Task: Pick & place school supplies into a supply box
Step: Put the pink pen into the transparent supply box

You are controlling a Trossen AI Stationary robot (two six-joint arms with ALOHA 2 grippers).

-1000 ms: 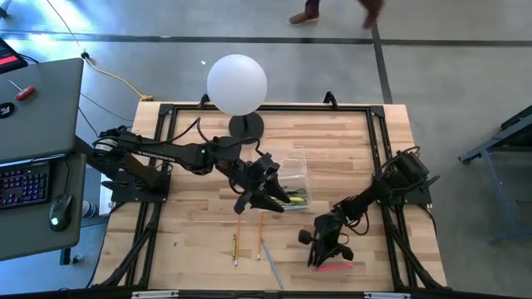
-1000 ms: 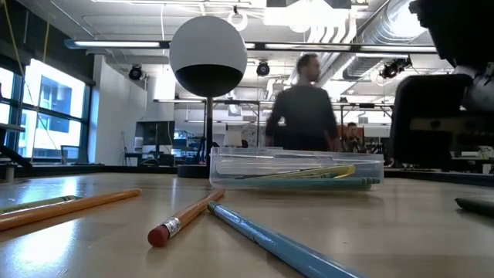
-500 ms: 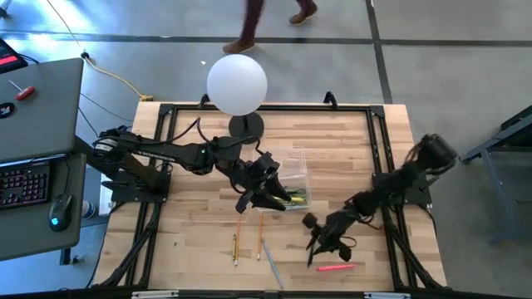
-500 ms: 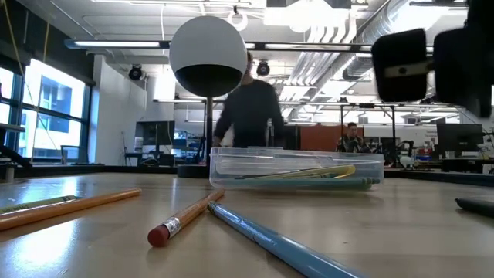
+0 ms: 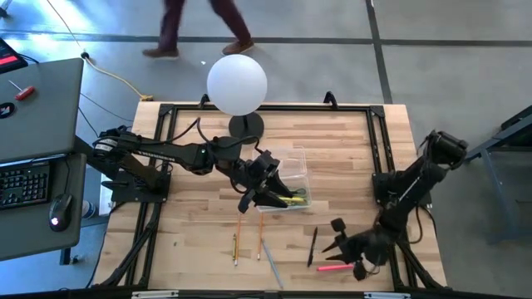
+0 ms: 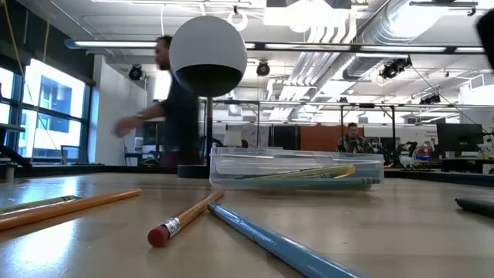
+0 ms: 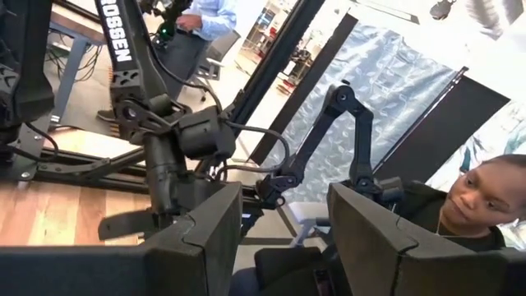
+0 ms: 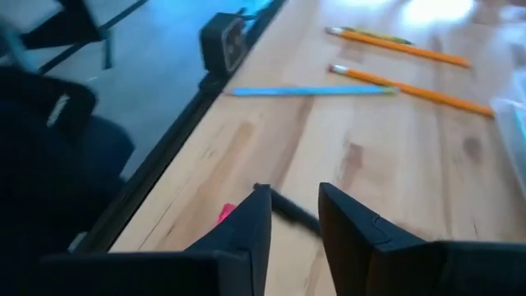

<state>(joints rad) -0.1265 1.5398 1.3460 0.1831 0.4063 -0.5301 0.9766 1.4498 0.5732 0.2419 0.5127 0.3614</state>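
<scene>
The clear supply box [image 5: 293, 169] lies mid-table with several pencils [image 5: 296, 198] inside; it also shows in the low view [image 6: 297, 171]. My left gripper [image 5: 264, 199] hangs open over the box's near left corner. My right gripper [image 5: 344, 247] is open near the table's near right corner, its fingertips [image 8: 294, 215] raised well off the table, to the right of a black pen [image 5: 313, 247] and beside a red pen [image 5: 332, 267]. Both pens lie flat on the wood. Two orange pencils [image 8: 409, 87] and a blue pen [image 8: 312, 91] lie loose near the near edge.
A white globe lamp [image 5: 237, 83] stands at the far edge behind the box. The loose pencils [image 6: 184, 218] and blue pen [image 6: 270, 241] lie between the box and the near edge. A black frame [image 5: 378, 174] runs along the table's sides. A person walks past beyond the table.
My right gripper has risen and turned, and its arm has swung out toward the right edge. The black pen now shows bare on the wood to its left. The red pen has stayed put.
</scene>
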